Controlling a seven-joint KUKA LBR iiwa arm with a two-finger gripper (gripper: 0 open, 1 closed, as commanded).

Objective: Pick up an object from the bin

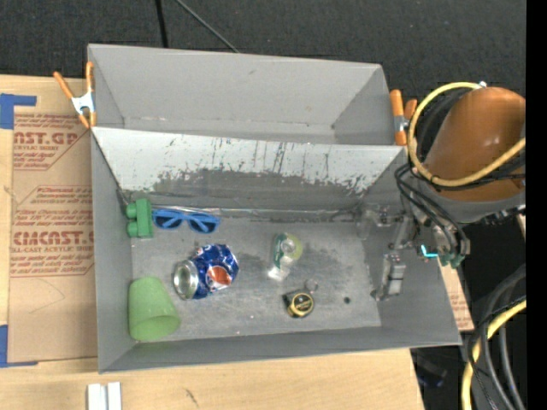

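Claw (389,278), grip state unclear, by the right wall of the bin (256,156), bare floor toward a black-yellow disc (299,303).

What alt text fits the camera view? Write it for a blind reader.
The gripper is at the right end of the grey bin, over bare floor. Left of it lie a small black-and-yellow round thing, a crumpled clear wrapper, a crushed blue can, a green cup, blue sunglasses and a green block.

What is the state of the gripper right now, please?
Gripper: cannot be told; it is by the right wall of the bin, apart from the small black and yellow round thing.
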